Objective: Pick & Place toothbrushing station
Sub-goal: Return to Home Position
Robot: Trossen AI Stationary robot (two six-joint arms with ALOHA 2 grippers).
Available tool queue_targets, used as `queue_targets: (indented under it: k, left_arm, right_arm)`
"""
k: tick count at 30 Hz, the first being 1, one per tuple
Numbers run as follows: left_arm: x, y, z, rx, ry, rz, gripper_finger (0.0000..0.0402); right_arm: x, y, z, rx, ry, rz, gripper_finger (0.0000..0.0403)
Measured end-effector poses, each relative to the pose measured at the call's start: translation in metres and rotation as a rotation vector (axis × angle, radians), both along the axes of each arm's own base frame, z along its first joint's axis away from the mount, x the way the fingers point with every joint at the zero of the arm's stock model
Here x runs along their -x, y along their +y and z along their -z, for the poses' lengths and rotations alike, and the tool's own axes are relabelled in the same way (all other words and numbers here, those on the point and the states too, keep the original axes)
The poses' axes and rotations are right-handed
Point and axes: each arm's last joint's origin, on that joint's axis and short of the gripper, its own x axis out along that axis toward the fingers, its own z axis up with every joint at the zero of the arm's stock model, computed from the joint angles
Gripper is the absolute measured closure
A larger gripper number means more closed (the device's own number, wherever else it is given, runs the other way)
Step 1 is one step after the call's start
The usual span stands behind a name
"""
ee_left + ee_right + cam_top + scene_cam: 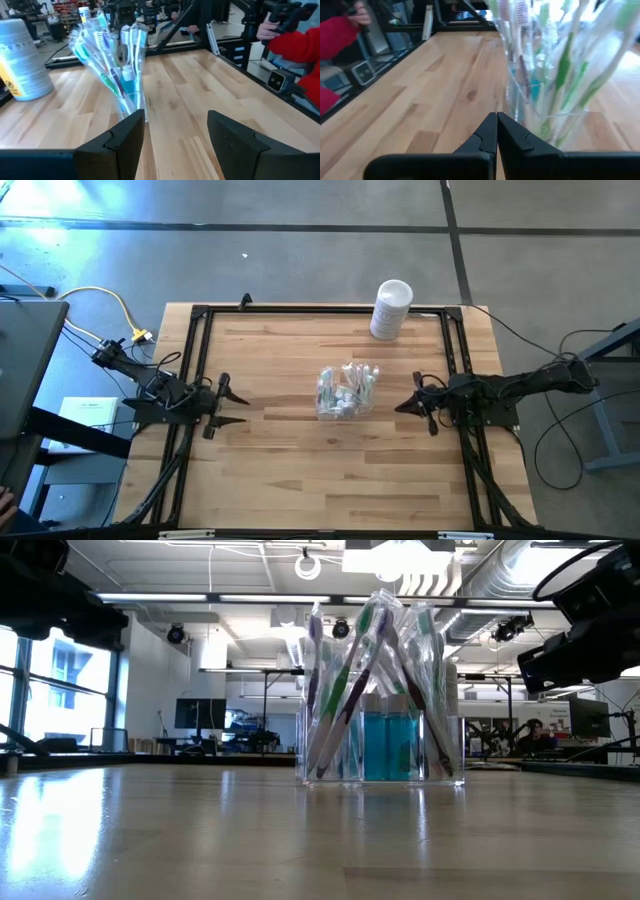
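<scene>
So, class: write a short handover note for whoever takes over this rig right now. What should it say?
Left end effector: open, empty, at the left side of the table, apart from the organizer.
Right end effector: shut, empty, at the right side.
Clear organizer: mid-table, holding the toothbrushes and teal tubes.
White canister: stands apart at the table's edge.
Done: no brush or tube lies loose in view.
Left: probably only parking both arms.

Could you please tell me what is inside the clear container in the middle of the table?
The clear container holds leaning toothbrushes and blue tubes; the overlapping brushes hide the exact count.
</scene>
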Motion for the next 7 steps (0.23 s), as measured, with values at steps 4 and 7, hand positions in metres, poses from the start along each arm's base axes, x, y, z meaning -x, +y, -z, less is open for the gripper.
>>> queue_targets:
  k: [4,7]
  left_arm:
    - [0.0000,0.0000,-0.0001,-0.021,-0.004,0.002,0.0192]
    - [0.0000,0.0000,-0.0002,0.002,-0.002,-0.001,0.0192]
  right_arm:
    - [-0.0002,-0.0016,0.0002,0.011,0.000,0.056,0.0401]
    - [-0.0004,-0.0022,0.0004,0.013,0.002,0.075,0.0401]
